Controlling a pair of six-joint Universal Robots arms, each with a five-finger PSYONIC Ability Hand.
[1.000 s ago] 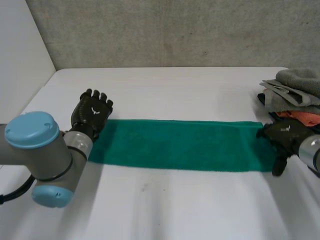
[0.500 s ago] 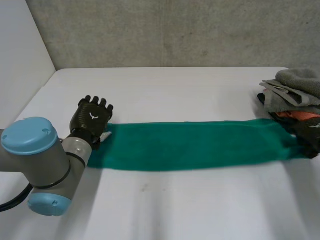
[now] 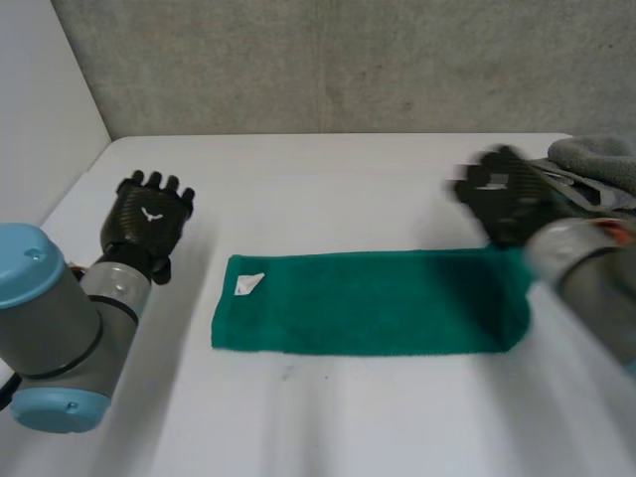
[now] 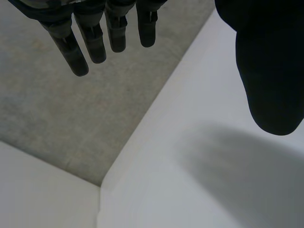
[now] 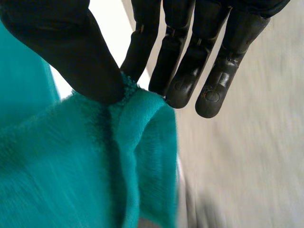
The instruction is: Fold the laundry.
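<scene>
Green towel (image 3: 368, 303) lies mid-table (image 3: 328, 179), right end held up, pinched btw thumb & fingers of my R hand (image 3: 507, 199). My L hand (image 3: 147, 221) is relaxed, fingers straight, off the cloth nr table's left edge.

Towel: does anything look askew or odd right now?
A white label lies exposed near the left end of the towel. The right hand pinches the right end, bunched and lifted. The left hand is open, off the towel.
</scene>
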